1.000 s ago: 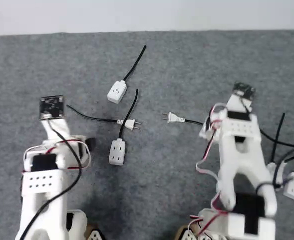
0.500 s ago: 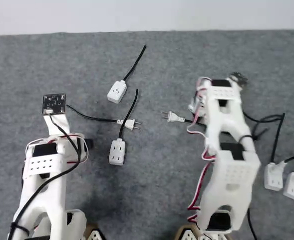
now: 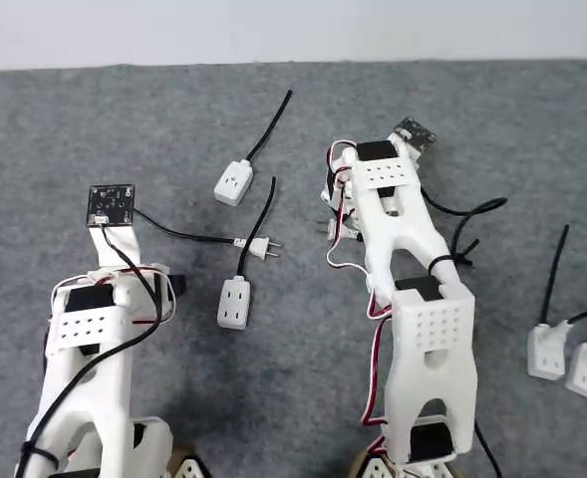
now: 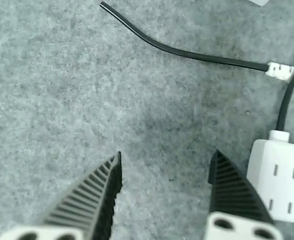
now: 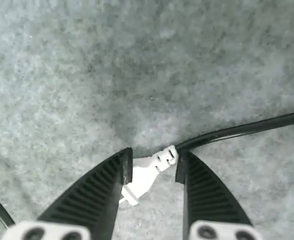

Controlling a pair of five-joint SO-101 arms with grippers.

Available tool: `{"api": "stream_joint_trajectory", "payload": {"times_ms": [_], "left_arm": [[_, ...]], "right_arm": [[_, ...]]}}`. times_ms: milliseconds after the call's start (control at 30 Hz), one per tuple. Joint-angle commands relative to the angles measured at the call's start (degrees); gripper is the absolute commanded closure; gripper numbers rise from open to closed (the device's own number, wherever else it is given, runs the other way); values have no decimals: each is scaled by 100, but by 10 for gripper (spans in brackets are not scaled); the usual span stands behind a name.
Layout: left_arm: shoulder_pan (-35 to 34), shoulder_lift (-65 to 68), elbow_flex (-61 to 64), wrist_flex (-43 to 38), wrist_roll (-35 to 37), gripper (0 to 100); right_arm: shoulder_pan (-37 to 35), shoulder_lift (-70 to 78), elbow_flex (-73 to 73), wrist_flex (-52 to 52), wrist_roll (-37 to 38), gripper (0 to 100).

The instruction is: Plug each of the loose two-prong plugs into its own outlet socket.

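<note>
Now straddling the two-prong plug (image 5: 147,169), unclenched.
Right end effector (image 5: 154,161) brackets it on the counter (image 5: 62,60), positioned to clamp; left end effector (image 4: 165,167) hangs released beside an outlet socket (image 4: 279,181), likely to steady it.

The claw (image 5: 153,161) hangs low over the grey bench (image 5: 137,60), its two black ribbed fingers (image 5: 99,192) parted. A white plug (image 5: 146,170) lies between the tips, and its black cord (image 5: 246,127) trails away past one finger.
</note>
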Motion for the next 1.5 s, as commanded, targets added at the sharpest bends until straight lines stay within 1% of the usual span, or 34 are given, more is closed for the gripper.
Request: {"api": "stream_joint_trajectory", "payload": {"times_ms": [0, 100, 133, 233, 400, 467, 533, 667, 767, 933, 1100, 1333, 1400, 1467], "left_arm": [[-44, 0, -259, -114, -62, 735], [-44, 9, -233, -123, -62, 735], [-44, 9, -189, -193, -62, 735], [-44, 9, -75, -440, -62, 735], [79, 9, -48, -466, -62, 735], [70, 9, -48, -466, -62, 735], [70, 9, -48, -466, -70, 735], [70, 9, -48, -466, -70, 735], [70, 9, -48, -475, -70, 735], [70, 9, -40, -475, -70, 735], [70, 9, -40, -475, -70, 735], [70, 9, -40, -475, -70, 735], [70, 9, -40, -475, -70, 735], [70, 9, -40, -475, -70, 735]], "right_arm": [[-66, 119, -264, -84, 9, 880], [-75, 189, -334, -75, 431, 951], [-84, 198, -334, -22, 536, 958], [-171, 145, -352, 470, 598, 919], [-242, 136, -378, 655, 712, 898], [-303, 101, -668, 1024, 844, 860], [-347, 92, -1037, 1473, 782, 831], [-365, 171, -1556, 2035, 844, 839], [-418, 374, -1565, 2035, 844, 839], [-462, 822, -1582, 1622, 800, 842], [-391, 945, -1837, 1569, 844, 894], [-312, 892, -1969, 1763, 791, 834], [-347, 945, -2127, 1780, 765, 837], [-365, 945, -2251, 1789, 536, 841]]}}
